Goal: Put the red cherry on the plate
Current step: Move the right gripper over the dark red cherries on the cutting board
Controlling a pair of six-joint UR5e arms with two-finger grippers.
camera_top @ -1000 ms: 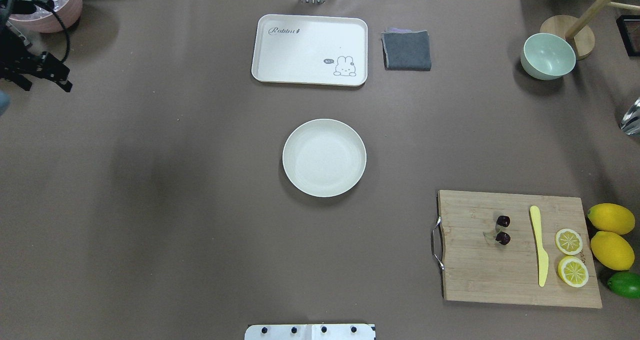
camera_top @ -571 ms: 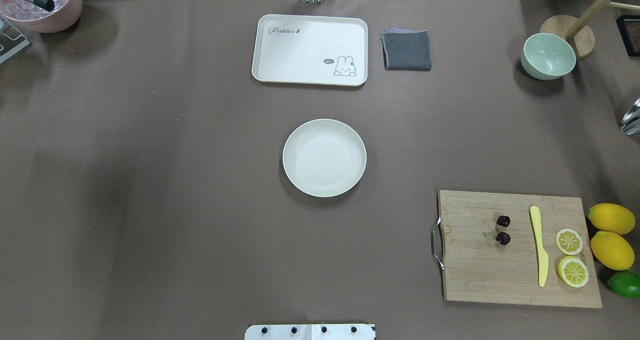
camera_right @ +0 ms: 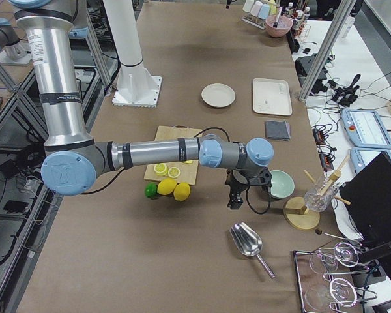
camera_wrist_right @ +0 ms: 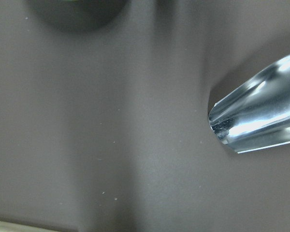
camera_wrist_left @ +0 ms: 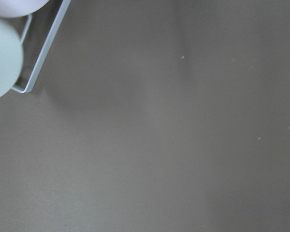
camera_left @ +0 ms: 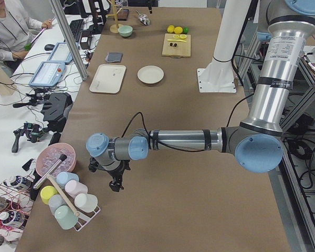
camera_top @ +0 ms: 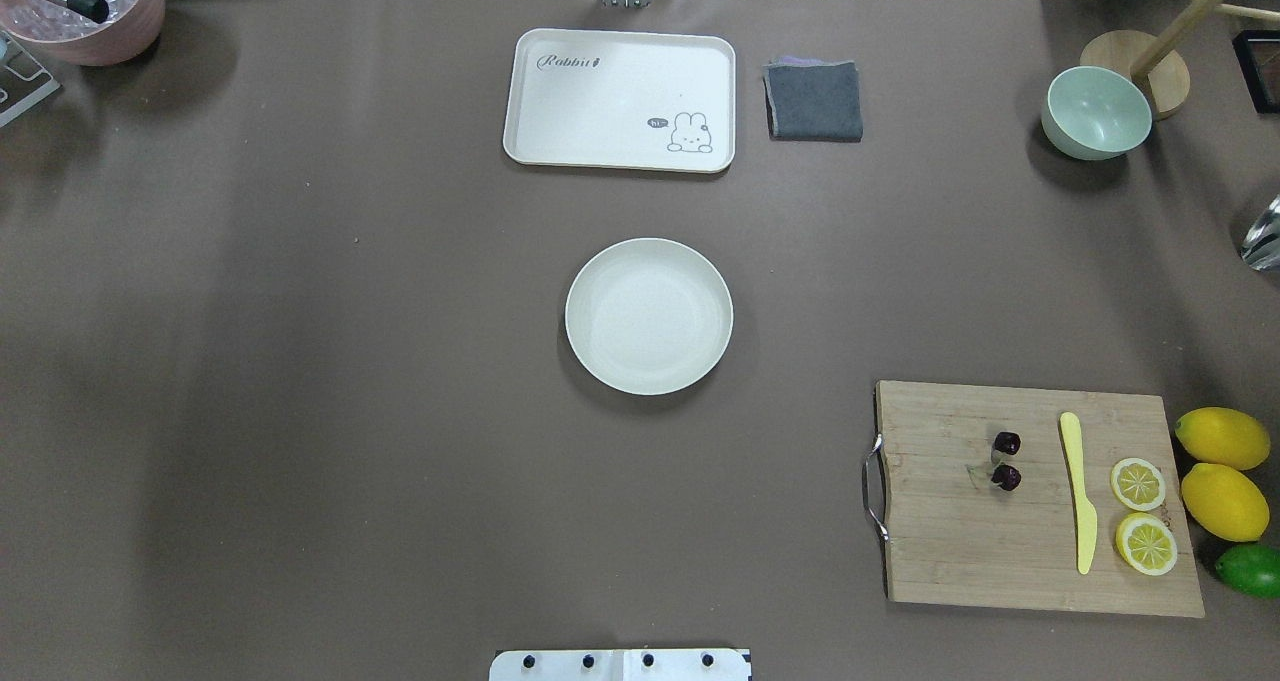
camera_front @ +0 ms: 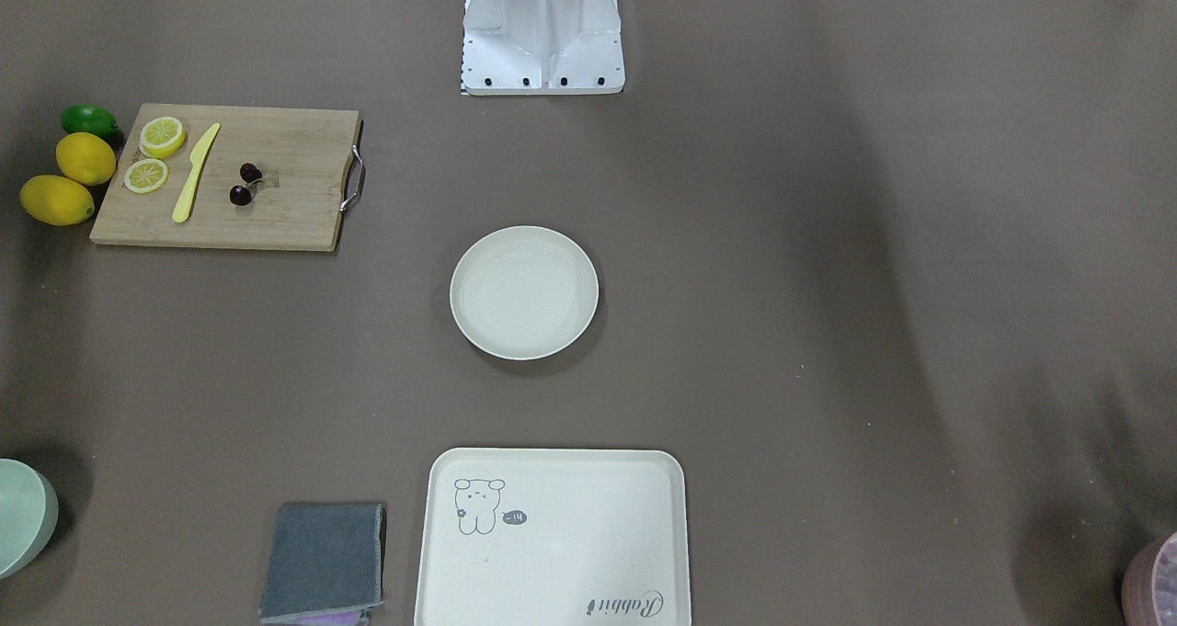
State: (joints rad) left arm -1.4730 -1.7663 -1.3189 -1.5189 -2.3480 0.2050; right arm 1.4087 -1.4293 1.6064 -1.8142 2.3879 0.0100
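the red cherry (camera_top: 1006, 477), a joined pair on thin stems, lies on the wooden cutting board (camera_top: 950, 551) on the robot's right side of the worktop, between the board's metal handle and a yellow knife (camera_top: 1078, 491). the plate (camera_top: 648, 316) sits bare at the worktop's centre, well apart from the board. placement is not yet begun.

the left end effector (camera_left: 115, 184) hangs low over the worktop's left end, beside a rack of cups (camera_left: 68, 202). the right end effector (camera_right: 235, 195) hangs beyond the board, near a metal scoop (camera_right: 247, 242) and a pale green bowl (camera_right: 281, 184). each shows only in a side view, so i cannot tell whether either is released or clenched. neither grasps the cherry.

risks, as judgement: the cherries are tiny, round and glossy, so an off-centre closure would likely squeeze one out sideways or set it rolling along the board. a pinch on one thin stem alone may let the pair swing or slip free in transit. the knife lies near, and a wide approach from that side could knock it. a release from too high could send the fruit over the plate's shallow rim.
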